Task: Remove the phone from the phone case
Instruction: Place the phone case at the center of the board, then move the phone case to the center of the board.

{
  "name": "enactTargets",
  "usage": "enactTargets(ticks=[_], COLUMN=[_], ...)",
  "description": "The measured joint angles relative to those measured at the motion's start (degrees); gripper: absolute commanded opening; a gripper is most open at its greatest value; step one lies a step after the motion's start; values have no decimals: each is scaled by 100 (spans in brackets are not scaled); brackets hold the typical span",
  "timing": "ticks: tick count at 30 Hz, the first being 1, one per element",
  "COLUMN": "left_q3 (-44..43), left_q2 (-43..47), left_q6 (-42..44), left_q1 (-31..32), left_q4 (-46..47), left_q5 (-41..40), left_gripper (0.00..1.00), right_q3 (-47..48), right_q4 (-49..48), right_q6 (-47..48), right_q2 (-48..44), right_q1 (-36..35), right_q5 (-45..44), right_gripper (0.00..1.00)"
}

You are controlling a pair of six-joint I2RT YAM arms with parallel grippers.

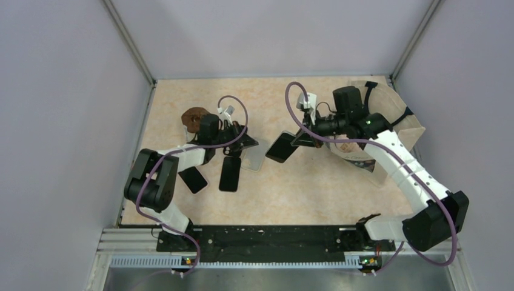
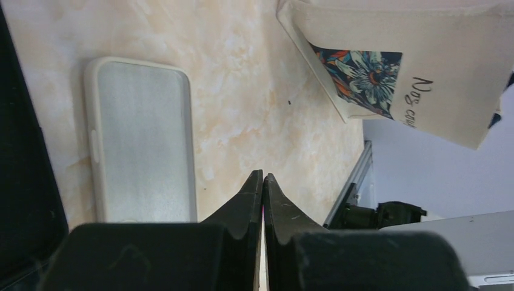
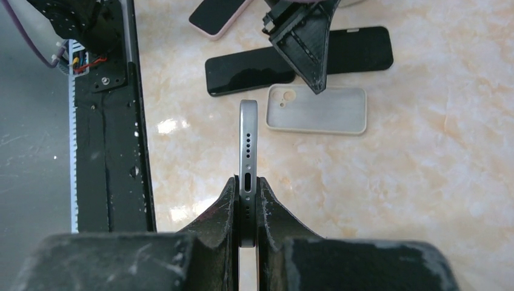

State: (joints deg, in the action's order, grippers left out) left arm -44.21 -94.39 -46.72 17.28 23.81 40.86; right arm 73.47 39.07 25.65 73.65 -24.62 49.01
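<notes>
The phone (image 3: pixel 248 136) is already out of its clear case (image 3: pixel 317 109), which lies empty on the table (image 3: pixel 424 200) with the left gripper (image 2: pixel 262 180) pinched shut on nothing close by. The right gripper (image 3: pixel 247 189) clamps the phone by its bottom end alone, holding it tilted, screen up. I'd worry that so narrow a bite on smooth metal lets it swivel or slip out and drop, perhaps onto the dark phone (image 3: pixel 242 71) lying near.
</notes>
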Motion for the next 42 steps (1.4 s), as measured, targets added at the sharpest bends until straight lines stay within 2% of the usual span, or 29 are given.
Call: enactTargets(ticks=[8,12,18,24,32,42], left_q3=[-321,-597,-1331,-2052,-2712,-3493], left_q2=[46,105,-101,-802,-1738,-2253], left_q6=[1346,2085,2992,3611,3950,4000], left_q1=[15,52,341,754,966,988], left_q4=[-940,-1552,-2354,-2922,-3410,-3397], left_q5=[-505,-649,-997,-1469,-1982,-2555], left_gripper=[35,40,43,43,43,42], right_q3=[-509,-562,-612,-772,-898,-1034], right_q4=[-181,-286,-389,-437,-391,-396], right_q6=[-179,-188,-232,-271,-271,-269], right_q2=[37,188,254,216,-48,-127], right_q1=[44,44,44,44,44,44], right_q5=[-203,-197,-199,-299,-400,-393], right_gripper=[0,0,0,0,0,0])
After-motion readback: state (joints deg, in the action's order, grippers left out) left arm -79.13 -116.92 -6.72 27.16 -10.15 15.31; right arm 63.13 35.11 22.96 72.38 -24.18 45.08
